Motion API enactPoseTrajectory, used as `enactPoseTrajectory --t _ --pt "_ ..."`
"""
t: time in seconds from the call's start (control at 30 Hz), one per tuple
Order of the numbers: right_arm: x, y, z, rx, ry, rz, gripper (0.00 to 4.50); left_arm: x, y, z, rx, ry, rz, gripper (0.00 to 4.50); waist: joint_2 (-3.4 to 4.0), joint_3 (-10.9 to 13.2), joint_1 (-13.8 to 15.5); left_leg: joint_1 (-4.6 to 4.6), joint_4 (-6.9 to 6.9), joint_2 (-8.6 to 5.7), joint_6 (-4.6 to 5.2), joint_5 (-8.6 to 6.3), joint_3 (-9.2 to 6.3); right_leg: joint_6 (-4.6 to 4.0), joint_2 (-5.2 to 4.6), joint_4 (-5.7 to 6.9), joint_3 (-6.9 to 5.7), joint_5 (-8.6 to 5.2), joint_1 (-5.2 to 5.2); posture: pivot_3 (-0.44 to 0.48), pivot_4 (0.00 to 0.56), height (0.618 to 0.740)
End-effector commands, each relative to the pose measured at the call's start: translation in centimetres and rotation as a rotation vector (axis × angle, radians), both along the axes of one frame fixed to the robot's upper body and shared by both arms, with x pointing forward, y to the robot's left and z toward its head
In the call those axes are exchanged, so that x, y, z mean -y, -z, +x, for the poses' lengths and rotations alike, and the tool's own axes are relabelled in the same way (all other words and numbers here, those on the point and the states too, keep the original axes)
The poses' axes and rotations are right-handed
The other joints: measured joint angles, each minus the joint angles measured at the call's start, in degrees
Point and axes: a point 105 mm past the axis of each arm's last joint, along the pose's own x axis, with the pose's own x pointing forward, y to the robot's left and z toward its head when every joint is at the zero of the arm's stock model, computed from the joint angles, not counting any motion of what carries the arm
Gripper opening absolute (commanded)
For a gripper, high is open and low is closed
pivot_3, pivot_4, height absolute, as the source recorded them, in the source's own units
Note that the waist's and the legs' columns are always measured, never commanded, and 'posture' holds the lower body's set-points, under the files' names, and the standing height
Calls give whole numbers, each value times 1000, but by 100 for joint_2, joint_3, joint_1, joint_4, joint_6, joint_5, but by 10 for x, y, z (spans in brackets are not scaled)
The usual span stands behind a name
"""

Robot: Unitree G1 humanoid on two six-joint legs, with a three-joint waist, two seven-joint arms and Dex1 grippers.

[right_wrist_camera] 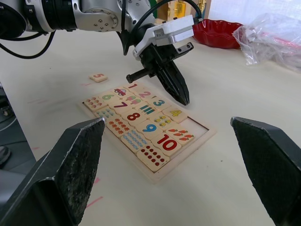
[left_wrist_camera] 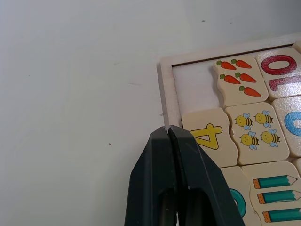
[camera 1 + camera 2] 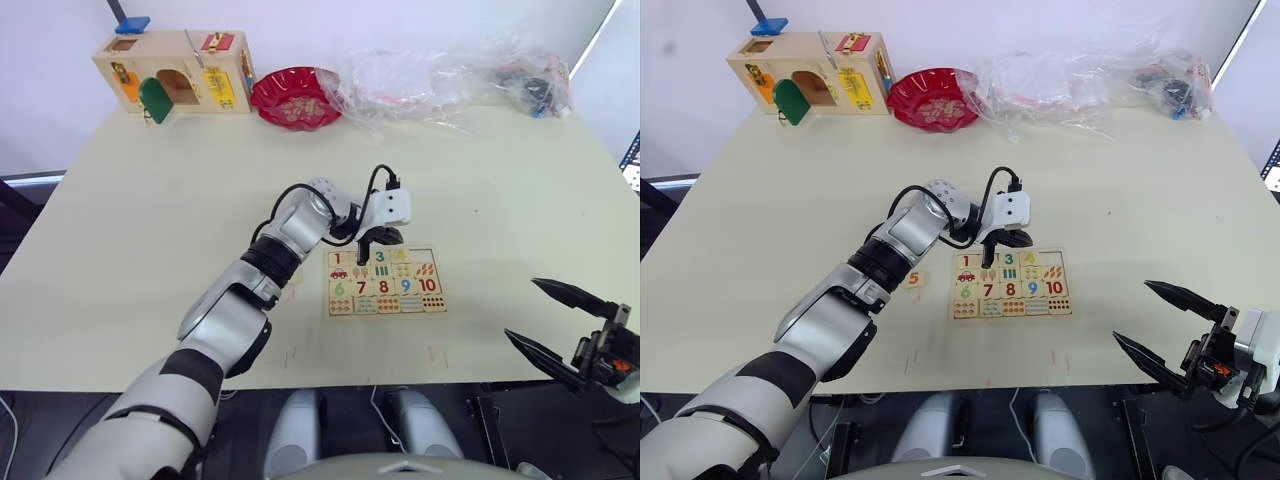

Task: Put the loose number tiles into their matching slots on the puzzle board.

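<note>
Flat pale-wood puzzle board (image 3: 1010, 284) near table centre; far-right slot (image 2: 194, 85) empty. Left gripper (image 1: 180, 94) over board, fingers pressed together, nothing held. Right gripper (image 3: 1160, 327) spread, idle, near right. Small square tile "5" (image 3: 914, 279) left of board: light, rigid, thin; pinch opposite edges.

yellow 4 tile (image 2: 209, 136), orange carrots tile (image 2: 237, 82), seemingly orange 5 tile (image 3: 914, 279)

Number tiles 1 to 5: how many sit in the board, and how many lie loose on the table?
In the board: 4 (tile 1, tile 2, tile 3, tile 4)
Loose on the table: 1 (tile 5)
Total: 5
</note>
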Motion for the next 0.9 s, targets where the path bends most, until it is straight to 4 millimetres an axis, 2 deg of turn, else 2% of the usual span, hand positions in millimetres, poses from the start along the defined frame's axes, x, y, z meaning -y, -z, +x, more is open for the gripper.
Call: enactPoseTrajectory --t 0.03,0.6,0.73,0.83,0.9 --pt "-4 -7 -3 31 -17 -7 4500 3 -4 -1 24 19 -14 71 0 0 0 0 0 0 0 0 0 0 0 0 0 0 0 0 150 740" --pt "-4 -7 -2 31 -15 -8 4500 -2 1 -5 18 27 7 71 0 0 -12 1 0 0 0 0 -1 0 0 2 -1 0 0 0 150 740" --pt "-5 -7 -2 34 -7 -6 4500 -9 -27 9 40 -76 -163 71 0 0 -15 0 0 0 0 0 -2 0 0 2 -1 0 0 0 150 740" --pt "-5 -6 3 22 23 15 4500 -30 -48 14 9 -165 -307 71 0 0 -58 0 0 1 0 0 -3 0 0 6 -2 0 -1 0 150 740" --pt "-5 -6 9 15 50 27 4500 -43 -54 14 -21 -219 -362 71 1 0 -62 3 -1 3 0 0 -4 -1 0 14 -2 -1 -3 0 150 740"
